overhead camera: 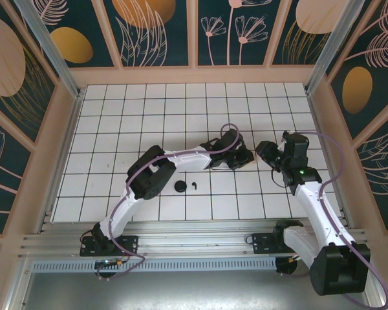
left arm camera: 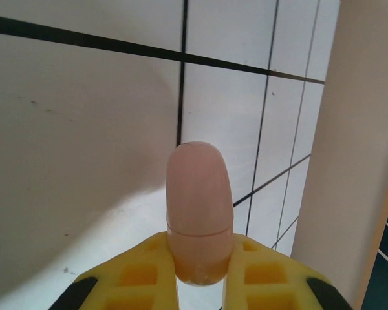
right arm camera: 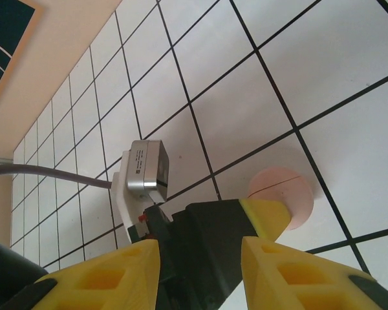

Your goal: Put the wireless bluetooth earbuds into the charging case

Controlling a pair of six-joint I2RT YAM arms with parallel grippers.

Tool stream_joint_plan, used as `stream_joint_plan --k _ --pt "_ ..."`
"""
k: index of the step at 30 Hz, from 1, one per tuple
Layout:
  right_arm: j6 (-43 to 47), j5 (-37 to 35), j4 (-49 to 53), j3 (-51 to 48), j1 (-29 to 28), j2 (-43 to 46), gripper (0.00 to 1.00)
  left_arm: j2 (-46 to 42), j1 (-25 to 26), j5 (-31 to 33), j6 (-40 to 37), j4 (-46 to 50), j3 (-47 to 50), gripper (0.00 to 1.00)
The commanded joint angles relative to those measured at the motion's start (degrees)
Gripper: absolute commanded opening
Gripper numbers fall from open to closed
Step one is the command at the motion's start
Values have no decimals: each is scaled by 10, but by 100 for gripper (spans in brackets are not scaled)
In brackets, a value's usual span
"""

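My left gripper [left arm camera: 200, 261] is shut on a closed pale pink charging case [left arm camera: 198, 200], held edge-on between the yellow fingers above the tiles. In the right wrist view the same round pink case [right arm camera: 291, 187] shows its seam, with one left fingertip [right arm camera: 268, 216] across it. My right gripper [right arm camera: 200, 248] is open close beside the left one, with nothing held. From above, the left gripper [overhead camera: 241, 158] and the right gripper [overhead camera: 266, 155] meet at mid-table. A small black earbud [overhead camera: 194, 186] lies on a tile beside a round black case [overhead camera: 180, 186]. Pink earbuds are out of view.
White tiled floor [overhead camera: 116, 123] bounded by beige walls [overhead camera: 194, 74]. The left arm's elbow [overhead camera: 152, 174] lies just left of the black case. The left wrist camera [right arm camera: 145, 169] sits close in front of the right gripper.
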State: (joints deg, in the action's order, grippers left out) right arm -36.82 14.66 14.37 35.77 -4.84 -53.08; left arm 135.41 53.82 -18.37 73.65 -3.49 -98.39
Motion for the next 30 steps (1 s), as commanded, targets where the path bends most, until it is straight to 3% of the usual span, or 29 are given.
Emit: stream_joint_plan --k 1,10,17,22,30 --pt "-16 9 -17 -15 5 14 39 16 4 17 27 31 -33 10" --pt "-18 10 -19 -19 5 17 38 38 7 18 35 70 -63 15" --pt "-11 7 -14 -18 7 17 38 29 7 35 22 111 -70 37" --pt "-9 7 -11 -14 6 19 38 15 7 48 4 151 -71 42" --pt "-4 13 -13 -11 8 15 39 -66 7 126 -83 307 -111 44"
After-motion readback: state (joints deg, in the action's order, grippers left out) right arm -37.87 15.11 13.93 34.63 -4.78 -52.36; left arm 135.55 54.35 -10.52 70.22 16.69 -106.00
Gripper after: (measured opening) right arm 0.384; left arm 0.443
